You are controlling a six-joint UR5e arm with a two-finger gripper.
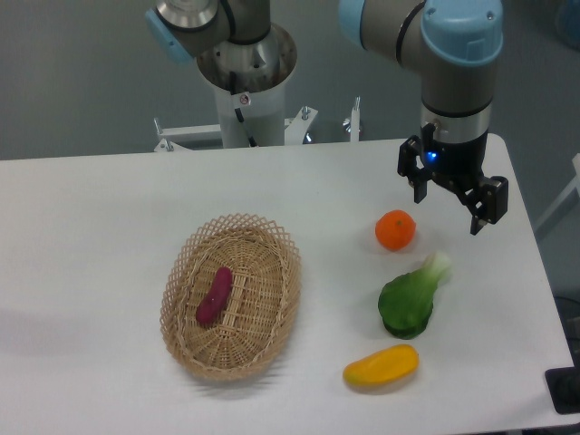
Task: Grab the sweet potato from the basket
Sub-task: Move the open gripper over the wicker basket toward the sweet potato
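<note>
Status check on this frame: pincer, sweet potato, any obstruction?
Pincer open, empty, hovering beside orange. Sweet potato lying in basket, untouched. Nothing covering it.

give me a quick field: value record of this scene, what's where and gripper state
surface: white table
basket: oval wicker basket, left of centre on the table
sweet potato: magenta tuber lying inside the basket, untouched
gripper: open, empty, raised at the right side, away from the basket
orange: on the table, just left of and below the gripper
green vegetable: on the table below the orange
yellow-orange fruit: near the front edge
task status: pick not yet begun
</note>
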